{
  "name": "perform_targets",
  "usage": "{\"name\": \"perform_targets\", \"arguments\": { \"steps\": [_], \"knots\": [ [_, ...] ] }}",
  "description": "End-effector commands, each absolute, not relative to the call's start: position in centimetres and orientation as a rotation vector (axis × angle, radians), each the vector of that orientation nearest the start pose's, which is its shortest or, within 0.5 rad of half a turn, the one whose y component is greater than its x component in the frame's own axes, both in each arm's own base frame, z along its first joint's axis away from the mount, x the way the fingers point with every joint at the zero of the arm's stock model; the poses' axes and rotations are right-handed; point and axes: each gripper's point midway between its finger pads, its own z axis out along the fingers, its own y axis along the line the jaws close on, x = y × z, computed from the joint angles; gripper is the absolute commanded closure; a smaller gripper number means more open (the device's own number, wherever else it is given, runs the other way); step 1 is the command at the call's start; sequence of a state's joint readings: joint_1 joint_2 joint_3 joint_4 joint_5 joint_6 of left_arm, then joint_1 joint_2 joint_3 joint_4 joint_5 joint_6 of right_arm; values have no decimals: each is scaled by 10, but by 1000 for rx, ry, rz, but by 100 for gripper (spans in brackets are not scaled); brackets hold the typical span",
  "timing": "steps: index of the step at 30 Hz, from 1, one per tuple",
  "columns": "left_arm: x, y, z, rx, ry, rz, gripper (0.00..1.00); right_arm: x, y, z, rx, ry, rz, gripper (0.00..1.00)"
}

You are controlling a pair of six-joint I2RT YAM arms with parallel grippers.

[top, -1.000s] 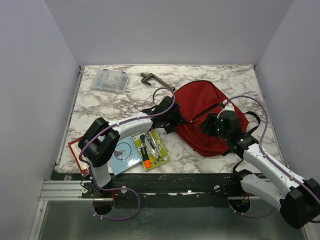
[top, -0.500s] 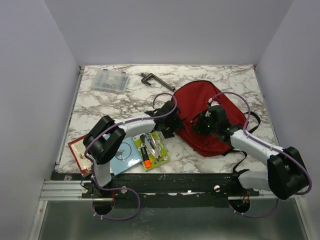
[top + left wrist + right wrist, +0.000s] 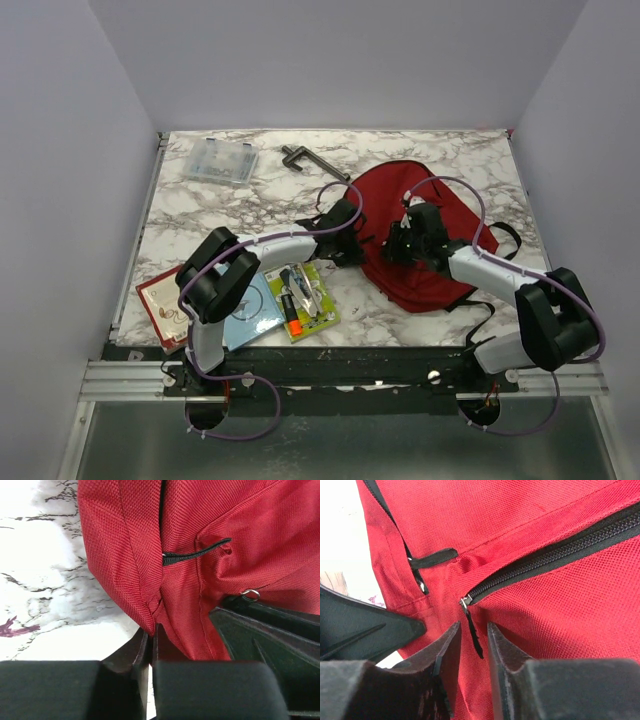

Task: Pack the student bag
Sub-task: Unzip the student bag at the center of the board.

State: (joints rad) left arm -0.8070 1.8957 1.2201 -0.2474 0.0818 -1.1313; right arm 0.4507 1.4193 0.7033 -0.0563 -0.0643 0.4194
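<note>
The student bag (image 3: 392,192), red with black straps, lies on the right half of the marble table. My left gripper (image 3: 352,248) is at its left edge. In the left wrist view the left gripper (image 3: 151,630) is shut on a fold of the bag's red fabric (image 3: 225,525) at the seam. My right gripper (image 3: 396,246) is over the bag's front. Its jaws (image 3: 474,626) stand narrowly open around the black zipper pull (image 3: 476,642), which hangs between them without being pinched. The dark zipper (image 3: 555,555) runs up to the right, closed.
A clear plastic box (image 3: 220,160) and a black clamp (image 3: 308,160) lie at the back. Near the front left are a green card of pens (image 3: 303,297), a blue booklet (image 3: 250,312) and a red book (image 3: 160,305). Walls surround the table.
My left gripper has closed on the bag's edge. The right arm has come down to the zipper pull, and its jaws have narrowed.
</note>
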Motion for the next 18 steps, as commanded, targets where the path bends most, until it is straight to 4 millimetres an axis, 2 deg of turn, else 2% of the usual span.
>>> {"name": "perform_targets", "arguments": {
  "steps": [1,3,4,5,11,16,18],
  "knots": [
    [290,-385,77,-273,2623,-906,100,322,174,64,-98,2373,411,74],
    [291,-382,81,-261,2605,-893,100,327,162,69,-77,2369,317,83],
    [292,-380,83,-250,2592,-887,100,328,154,72,-62,2376,262,93],
    [293,-378,84,-244,2583,-878,100,329,148,76,-54,2380,216,99],
    [296,-370,95,-206,2536,-850,100,332,96,109,67,2322,-111,99],
    [296,-367,97,-190,2523,-842,100,341,68,140,174,2216,-282,99],
    [294,-366,97,-181,2523,-841,100,346,62,148,160,2196,-342,99]
  ]
}}
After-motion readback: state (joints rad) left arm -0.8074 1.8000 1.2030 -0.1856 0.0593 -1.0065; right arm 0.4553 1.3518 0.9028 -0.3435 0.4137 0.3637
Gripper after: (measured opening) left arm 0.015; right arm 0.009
